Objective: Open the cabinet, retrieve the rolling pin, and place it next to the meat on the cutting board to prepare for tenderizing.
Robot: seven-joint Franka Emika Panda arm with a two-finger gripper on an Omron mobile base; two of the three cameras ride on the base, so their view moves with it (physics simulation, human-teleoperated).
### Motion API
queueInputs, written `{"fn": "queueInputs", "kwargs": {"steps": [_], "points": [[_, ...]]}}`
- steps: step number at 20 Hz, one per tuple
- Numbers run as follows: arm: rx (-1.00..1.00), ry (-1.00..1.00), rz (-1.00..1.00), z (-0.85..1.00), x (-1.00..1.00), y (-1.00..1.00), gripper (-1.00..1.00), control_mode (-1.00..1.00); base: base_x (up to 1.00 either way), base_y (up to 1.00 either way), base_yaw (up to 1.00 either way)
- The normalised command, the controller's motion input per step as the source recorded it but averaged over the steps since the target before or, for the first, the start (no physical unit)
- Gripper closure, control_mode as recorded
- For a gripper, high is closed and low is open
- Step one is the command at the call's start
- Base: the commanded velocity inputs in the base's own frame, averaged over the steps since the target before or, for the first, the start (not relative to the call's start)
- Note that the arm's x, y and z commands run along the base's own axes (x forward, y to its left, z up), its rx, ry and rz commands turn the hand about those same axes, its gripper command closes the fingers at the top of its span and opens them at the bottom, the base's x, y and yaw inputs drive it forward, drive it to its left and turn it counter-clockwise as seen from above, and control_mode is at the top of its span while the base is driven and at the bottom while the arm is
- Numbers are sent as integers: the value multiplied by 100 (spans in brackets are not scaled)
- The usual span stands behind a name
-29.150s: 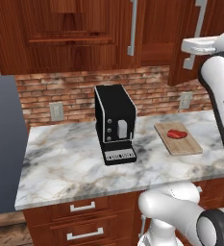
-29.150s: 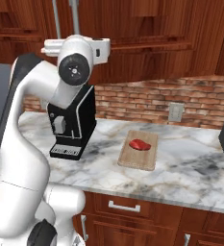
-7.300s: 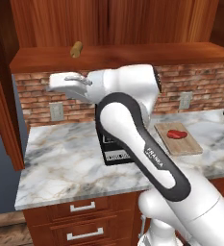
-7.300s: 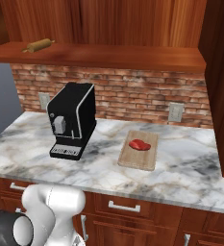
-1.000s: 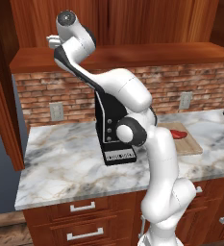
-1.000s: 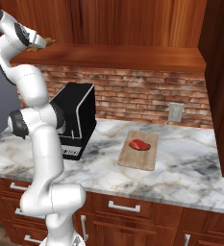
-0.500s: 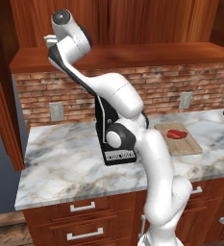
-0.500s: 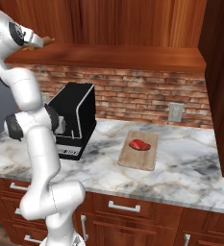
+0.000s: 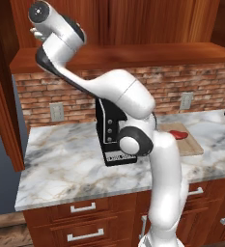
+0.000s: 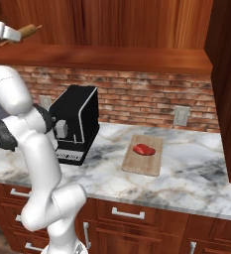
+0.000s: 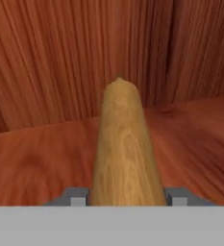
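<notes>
Left base view: the gripper (image 9: pixel 35 34) is raised to the open cabinet (image 9: pixel 133 53) shelf; its jaws are hidden behind the wrist. The meat (image 9: pixel 179 134) and board (image 9: pixel 193 144) are seen far below, off to one side, partly cut off by the arm.

Right base view: the pin (image 10: pixel 28 31) is seen jutting past the gripper (image 10: pixel 12 33) along the shelf, so a lengthwise grasp is judged. The coffee machine (image 10: pixel 75 121) is well below.

Hand view: the fingertips (image 11: pixel 77 197) are pressed against both flanks of the pin (image 11: pixel 124 149), which is pinched and points straight ahead toward the back wall; whether it is lifted cannot be told.
</notes>
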Motion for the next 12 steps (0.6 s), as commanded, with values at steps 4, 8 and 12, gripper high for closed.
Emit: {"fn": "queueInputs", "kwargs": {"steps": [4,8,12], "points": [[4,-22,-11,-2,-100,-20,100,-100,0,0,0],[10,-13,-11,-17,-100,-54,100,-100,0,0,0],[12,-7,-12,-23,-100,-57,100,-100,0,0,0]]}}
